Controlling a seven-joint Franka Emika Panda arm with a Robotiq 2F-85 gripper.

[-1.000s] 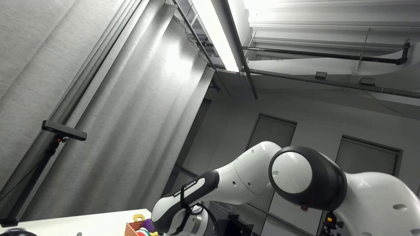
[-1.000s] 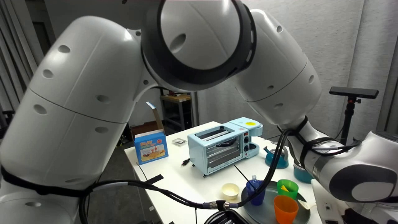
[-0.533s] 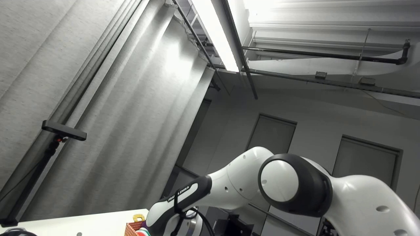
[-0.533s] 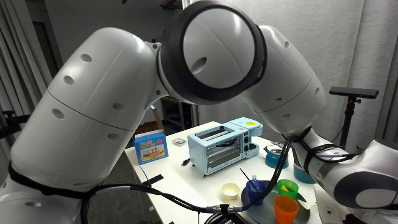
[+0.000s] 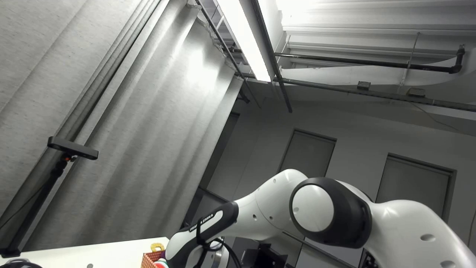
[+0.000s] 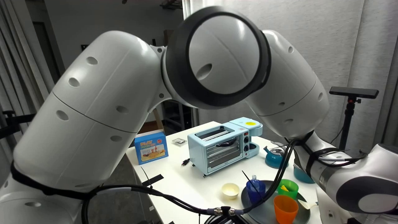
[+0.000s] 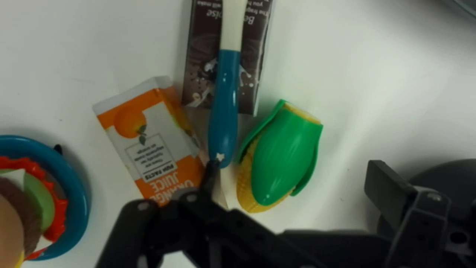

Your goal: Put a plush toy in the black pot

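Wrist view: the tool (image 7: pixel 293 175) is spread, its fingers (image 7: pixel 388 191) well apart. Between them, on the white counter (image 7: pixel 353 85), lies the corn (image 7: pixel 284 160), glossy green husk over yellow kernels. Left of it, a utensil (image 7: pixel 225 108) with a blue handle and pale shaft lies across a brown packet (image 7: pixel 197 56), its handle end just by one fingertip; whether they touch, I cannot tell. A juice carton (image 7: pixel 148 145) lies tilted just beside the packet. At the left edge, a blue dish (image 7: pixel 79 193) holds a burger (image 7: pixel 15 208). At the right edge, a dark round thing (image 7: pixel 453 175) shows behind a finger; I cannot tell whether it is the black pot. Which thing is the plush toy, and so where it is, I cannot tell either.

Both exterior views show the arm (image 6: pixel 118 81). In an exterior view, an oven (image 6: pixel 222 149) stands on the counter, a kettle (image 6: pixel 275 160) near it. A blue cup (image 6: pixel 253 194), a green cup (image 6: pixel 289 193) and an orange cup (image 6: pixel 285 210) stand on a grey plate (image 6: pixel 264 213). A red basket (image 5: pixel 148 259) shows in an exterior view, its contents mostly hidden by the arm.
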